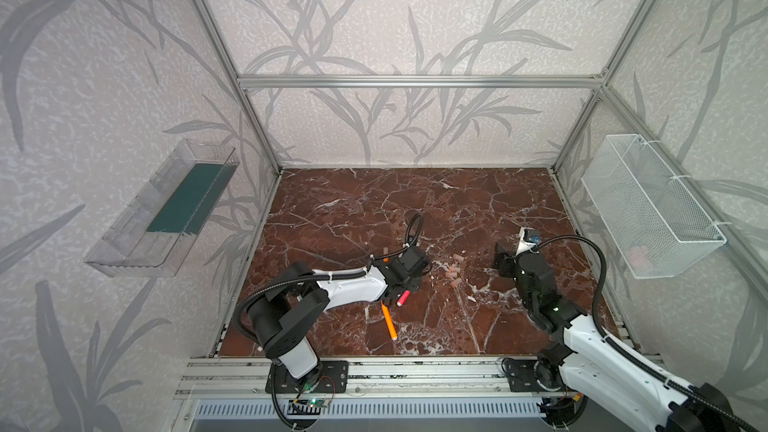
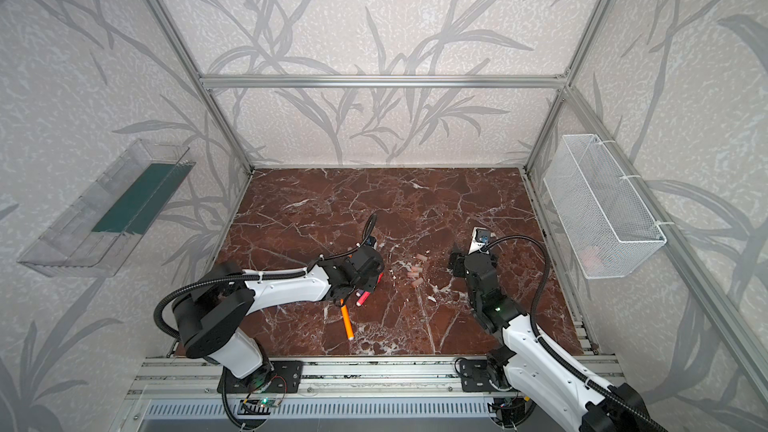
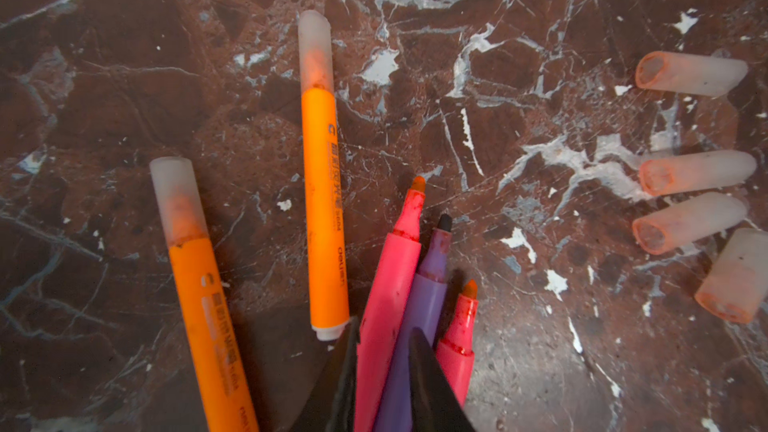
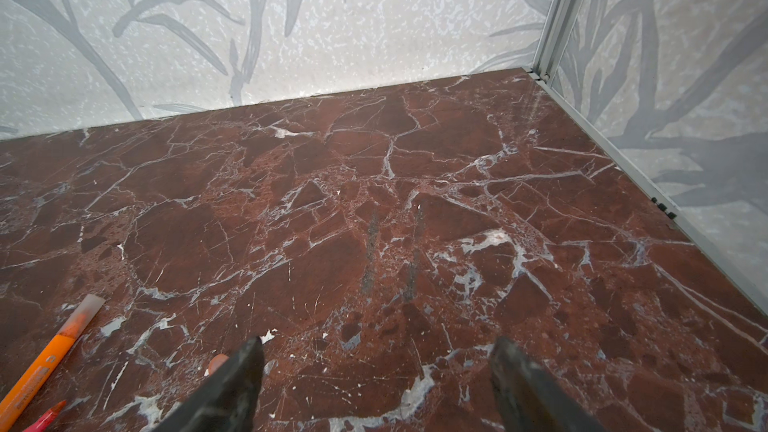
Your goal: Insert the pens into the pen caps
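In the left wrist view my left gripper [image 3: 384, 334] holds its fingers against a pink pen [image 3: 390, 284] and a purple pen [image 3: 428, 297], both uncapped. A second pink pen [image 3: 457, 347] lies just outside one finger. Two orange pens [image 3: 324, 201] [image 3: 199, 305] wear caps. Several loose pen caps [image 3: 690, 72] lie apart to one side, and they show in both top views [image 1: 456, 282] [image 2: 417, 282]. My right gripper [image 4: 378, 351] hovers open over bare marble, right of the caps [image 1: 503, 259].
A clear plastic bin [image 1: 162, 209] hangs on the left wall and a white wire basket [image 1: 652, 209] on the right wall. Aluminium frame posts stand at the marble table's [image 1: 374, 209] corners. An orange pen [image 1: 389, 322] lies near the front.
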Tool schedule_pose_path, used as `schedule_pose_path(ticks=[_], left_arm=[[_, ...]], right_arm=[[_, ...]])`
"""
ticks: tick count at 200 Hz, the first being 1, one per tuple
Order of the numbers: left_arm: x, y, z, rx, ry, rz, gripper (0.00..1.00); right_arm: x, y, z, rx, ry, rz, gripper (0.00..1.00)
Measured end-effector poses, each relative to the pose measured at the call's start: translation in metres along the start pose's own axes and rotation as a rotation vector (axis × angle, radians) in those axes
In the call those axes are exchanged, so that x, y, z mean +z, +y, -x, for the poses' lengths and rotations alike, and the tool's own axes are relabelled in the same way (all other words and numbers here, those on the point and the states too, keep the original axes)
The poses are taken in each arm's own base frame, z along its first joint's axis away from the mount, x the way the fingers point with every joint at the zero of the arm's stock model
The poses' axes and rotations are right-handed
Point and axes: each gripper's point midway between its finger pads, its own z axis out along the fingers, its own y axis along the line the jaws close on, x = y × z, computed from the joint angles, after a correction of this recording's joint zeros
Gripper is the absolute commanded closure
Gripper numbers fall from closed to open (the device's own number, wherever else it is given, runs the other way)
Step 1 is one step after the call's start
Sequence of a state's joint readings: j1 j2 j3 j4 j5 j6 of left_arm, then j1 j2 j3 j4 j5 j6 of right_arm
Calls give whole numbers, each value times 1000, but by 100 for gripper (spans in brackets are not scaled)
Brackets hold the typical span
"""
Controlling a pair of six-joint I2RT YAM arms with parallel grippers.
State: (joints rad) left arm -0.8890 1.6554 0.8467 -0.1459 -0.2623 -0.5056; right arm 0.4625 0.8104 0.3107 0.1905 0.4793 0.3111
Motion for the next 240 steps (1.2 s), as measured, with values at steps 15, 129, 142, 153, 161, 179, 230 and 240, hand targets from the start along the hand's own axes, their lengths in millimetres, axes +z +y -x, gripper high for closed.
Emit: schedule_pose_path(ticks=[15,129,142,153,161,179,230,240], left_arm=[[2,1,-2,3,9,7,77],[7,4,-9,17,43,36,79],[6,6,-11,21,57,44,78],[6,8,-14,25,68,50,78],[5,9,-17,28,78,56,78],[5,10,-21,35,94,62,78],[3,8,-28,49,118,56,77],[3,8,-28,50,120,56,78]], right_arm=[[0,0,0,-2,0,0,16],[0,0,0,-2,0,1,16],[0,0,0,-3,0,1,16],[0,0,0,-2,0,1,16],[0,0,0,-3,0,1,16],[0,0,0,-3,0,1,16],[0,0,0,-3,0,1,16],[0,0,0,-2,0,2,16]])
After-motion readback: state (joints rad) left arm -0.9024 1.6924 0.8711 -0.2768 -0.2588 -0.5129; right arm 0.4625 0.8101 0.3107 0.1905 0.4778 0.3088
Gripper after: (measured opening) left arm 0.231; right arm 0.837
